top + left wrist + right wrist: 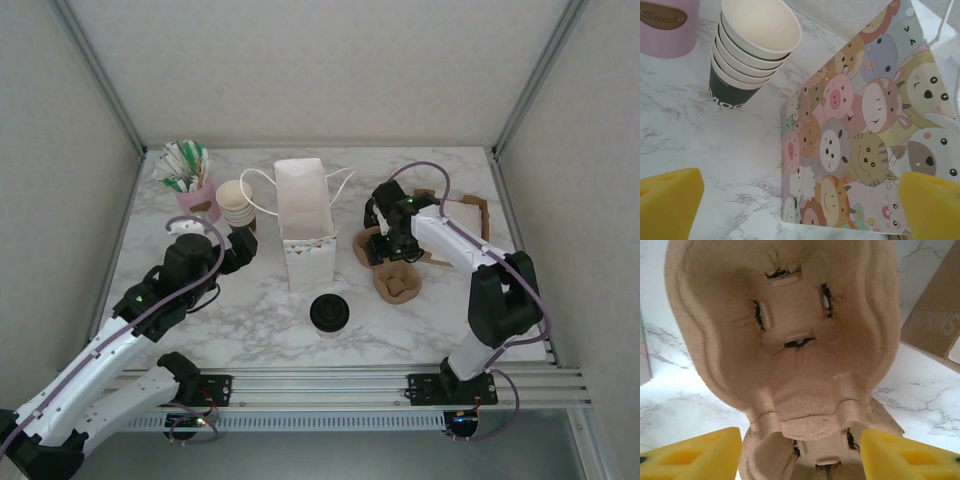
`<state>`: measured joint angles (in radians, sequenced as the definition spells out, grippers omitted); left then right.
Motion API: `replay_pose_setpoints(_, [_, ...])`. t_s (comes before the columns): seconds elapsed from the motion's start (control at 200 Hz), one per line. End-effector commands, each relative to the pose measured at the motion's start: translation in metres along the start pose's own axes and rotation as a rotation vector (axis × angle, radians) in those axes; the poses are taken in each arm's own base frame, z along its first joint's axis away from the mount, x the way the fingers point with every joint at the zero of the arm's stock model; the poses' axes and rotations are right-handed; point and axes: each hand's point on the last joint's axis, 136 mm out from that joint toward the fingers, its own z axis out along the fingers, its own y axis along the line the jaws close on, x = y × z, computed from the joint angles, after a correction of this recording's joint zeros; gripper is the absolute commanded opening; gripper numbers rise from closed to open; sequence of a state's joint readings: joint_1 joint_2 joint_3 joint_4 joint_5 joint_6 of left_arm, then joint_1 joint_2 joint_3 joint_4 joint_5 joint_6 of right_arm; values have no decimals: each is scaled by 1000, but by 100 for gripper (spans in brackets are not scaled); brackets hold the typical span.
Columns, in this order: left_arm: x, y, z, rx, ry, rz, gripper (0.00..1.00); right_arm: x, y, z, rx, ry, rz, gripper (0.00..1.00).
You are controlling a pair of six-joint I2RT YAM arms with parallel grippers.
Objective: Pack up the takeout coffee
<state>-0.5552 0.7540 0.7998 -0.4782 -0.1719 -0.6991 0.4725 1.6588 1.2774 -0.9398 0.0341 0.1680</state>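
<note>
Takeout coffee (329, 313) stands on the worktop (420, 330) near the front edge, roughly mid-way btw the two arms. From above you see it as a black disc w/ its lid on. It sits just in front of the white paper bag (305, 235), apart from it, and neither pincer touches it.

Your left pincer (245, 245) is at the bag's left side w/ its yellow fingers (670, 200) spread wide and nothing btw them. In the left wrist view the bag's side panel (855, 140) shows a cartoon-animal print. A stack of paper cups (755, 45) stands just beyond it, green wall on the lowest cup, next to a pink holder (667, 25). From the top view you can see the holder (196, 197) carries green-and-white sachets or sticks at the rear left.

Your right pincer (395, 245) is over the brown pulp cup carrier (397, 280), right of the bag. In the right wrist view the fingers (695, 455) stand well apart, one on each side of the carrier (790, 340), w/ its moulded ridge btw them. You can't tell from here whether they press on it or just straddle it. A brown napkin box (935, 315) lies beside the carrier on the right, marked NAPKINS.
</note>
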Motion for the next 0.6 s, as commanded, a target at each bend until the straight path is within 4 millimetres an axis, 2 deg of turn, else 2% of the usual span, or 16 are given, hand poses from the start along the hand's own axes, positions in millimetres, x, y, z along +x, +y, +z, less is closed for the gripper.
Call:
replay_pose_setpoints(0.0, [-3,-1,0,19,-15,-2,100,-2,-7,-1,36,14,10,63])
replay_pose_setpoints(0.16, [-2,0,2,25,-22,-8,100,-1,-8,8,43,42,5,59])
replay_pose_setpoints(0.596, [2,5,8,4,-17,-3,100,-4,0,12,-1,45,1,55])
